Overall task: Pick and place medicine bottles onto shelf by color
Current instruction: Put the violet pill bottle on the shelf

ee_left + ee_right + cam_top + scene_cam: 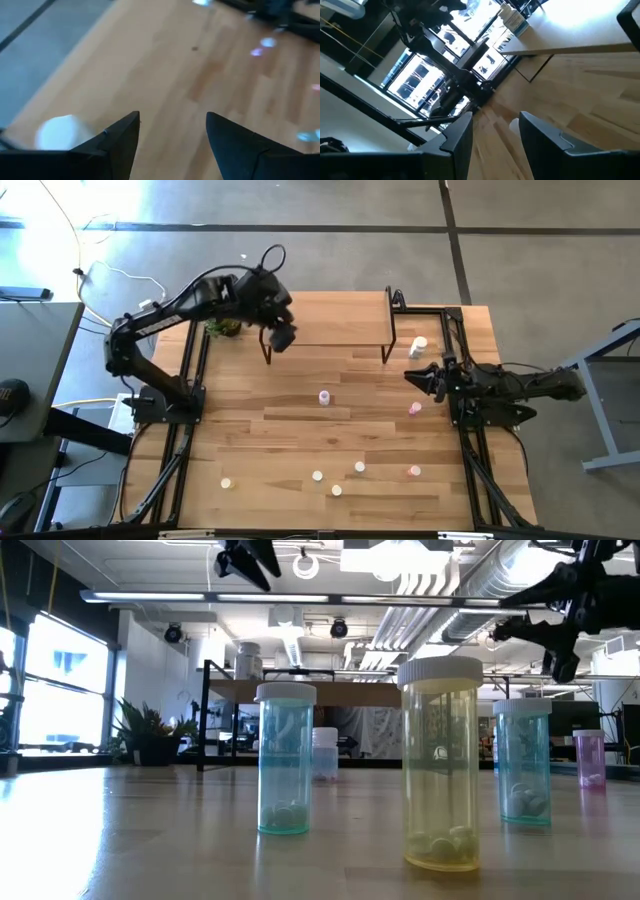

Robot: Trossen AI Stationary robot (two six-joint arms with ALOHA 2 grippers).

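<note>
- From above I see my left gripper (281,336) held over the left end of the shelf (330,320), its arm reaching in from the table's left edge.
- In the left wrist view the two dark fingers (120,145) stand parted with bare wood showing between them — nothing gripped. A blurred white bottle (60,132) shows just beside one finger; I cannot tell whether it touches.
- My right gripper (420,377) waits at the table's right side, near the shelf's right end. Its fingers (455,137) are apart with only tabletop between them, so it holds nothing.
- A larger white bottle (418,346) stands on the table just right of the shelf's right legs.
- Two pink bottles sit mid-table: one (324,397) near the centre, one (415,409) close under the right gripper.
- Nearer the front edge — well apart from the shelf — a loose group of bottles (337,477) stands upright, with another pink one (414,471) to its right and a pale one (228,482) alone to the left.
- The low view shows a yellow bottle (441,762) closest, flanked by two blue-green ones (285,759) (523,762), all upright with white caps.
- A green plant (224,327) sits by the shelf's left end.
</note>
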